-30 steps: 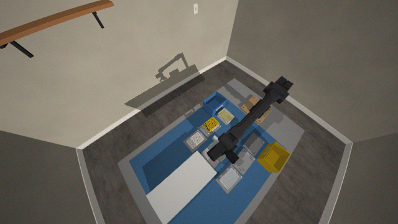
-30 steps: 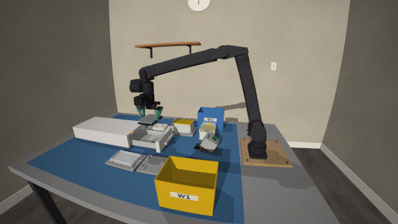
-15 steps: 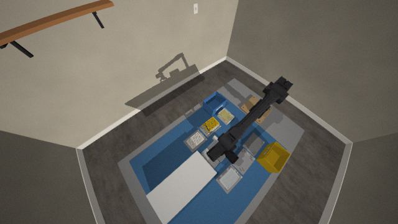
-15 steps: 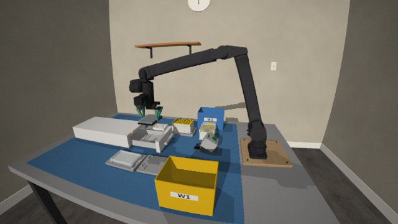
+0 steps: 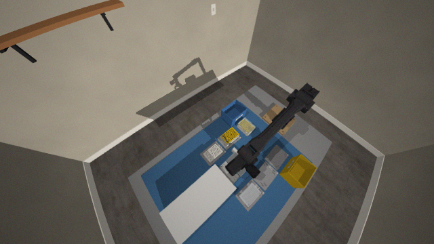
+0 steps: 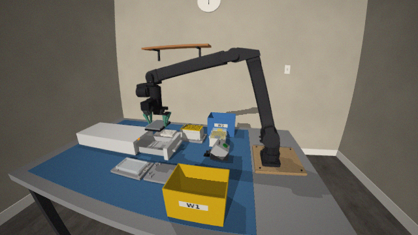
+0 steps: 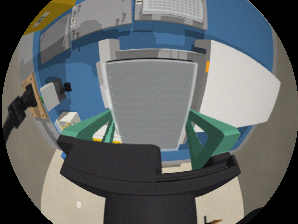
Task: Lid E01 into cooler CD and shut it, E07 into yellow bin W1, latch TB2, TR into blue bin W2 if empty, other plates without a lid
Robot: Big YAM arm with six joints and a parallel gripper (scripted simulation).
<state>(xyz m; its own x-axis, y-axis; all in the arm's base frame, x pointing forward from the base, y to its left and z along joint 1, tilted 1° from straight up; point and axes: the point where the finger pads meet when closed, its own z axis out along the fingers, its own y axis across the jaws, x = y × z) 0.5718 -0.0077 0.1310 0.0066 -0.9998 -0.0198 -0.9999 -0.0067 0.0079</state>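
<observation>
My gripper [image 6: 157, 123] [image 7: 150, 111] is shut on the black assay plate [image 6: 154, 126] [image 7: 152, 96], which has its grey lid on. The green fingers grip its two long sides. The plate hangs level a little above the open drawer [image 6: 156, 147] [image 7: 152, 54] of the cooler CD [image 5: 198, 203] [image 6: 106, 136] [image 7: 242, 90]. The white assay plate [image 5: 250, 195] [image 6: 131, 165] [image 7: 169, 2] lies in its nest at the front. The yellow bin W1 [image 5: 298, 171] [image 6: 196, 192] stands at the front edge. In the top view the arm hides the gripper and the held plate.
An empty nest [image 5: 268, 174] [image 6: 160, 173] lies beside the white plate. The tip rack [image 5: 230, 135] [image 6: 192, 130], the tip box TB2 [image 5: 246, 126] [image 6: 217, 134], the blue bin W2 [image 5: 234, 112] [image 6: 222, 122] and the DONE key [image 6: 220, 150] stand to the right. Another pale plate [image 5: 213, 152] [image 6: 168, 134] sits behind the drawer.
</observation>
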